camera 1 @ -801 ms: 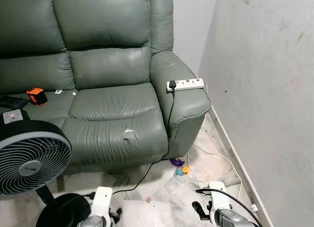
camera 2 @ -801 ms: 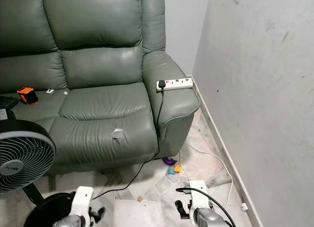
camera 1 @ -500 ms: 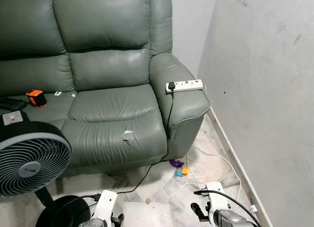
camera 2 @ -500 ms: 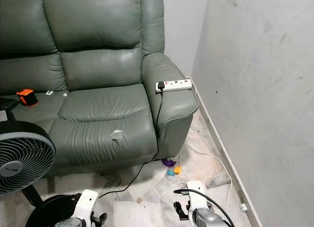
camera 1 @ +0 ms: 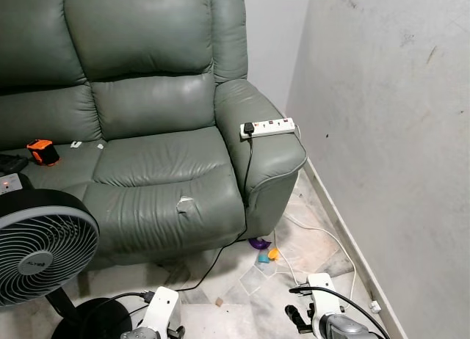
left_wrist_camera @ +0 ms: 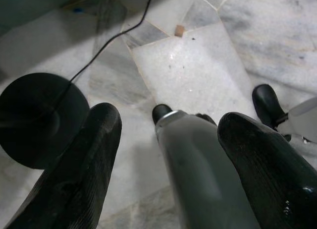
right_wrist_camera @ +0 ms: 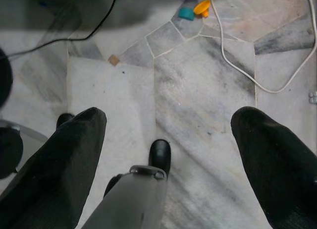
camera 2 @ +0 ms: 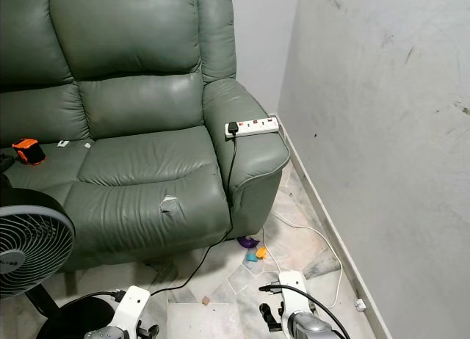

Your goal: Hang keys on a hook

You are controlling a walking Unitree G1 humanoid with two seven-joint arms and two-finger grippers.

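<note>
My left gripper [left_wrist_camera: 171, 117] hangs low over the marble floor, open, with nothing between its two black fingers [left_wrist_camera: 74, 179]. Its white wrist [camera 1: 163, 311] is at the bottom of the left eye view, beside the fan's base. My right gripper [right_wrist_camera: 171, 115] also hangs open and empty over the floor tiles. Its wrist [camera 1: 322, 301] is at the bottom right, near the white cable.
A green leather sofa [camera 1: 147, 155] stands ahead, with a white power strip [camera 1: 269, 126] on its armrest and an orange object [camera 1: 42, 151] on the seat. A standing fan [camera 1: 40, 243] is at my left. Cables and small toys [camera 1: 264, 251] lie on the floor. A wall [camera 1: 396, 133] runs along the right.
The whole picture has shifted left and slightly down, so the camera has moved. Both arms still hang low with their fingers apart.
</note>
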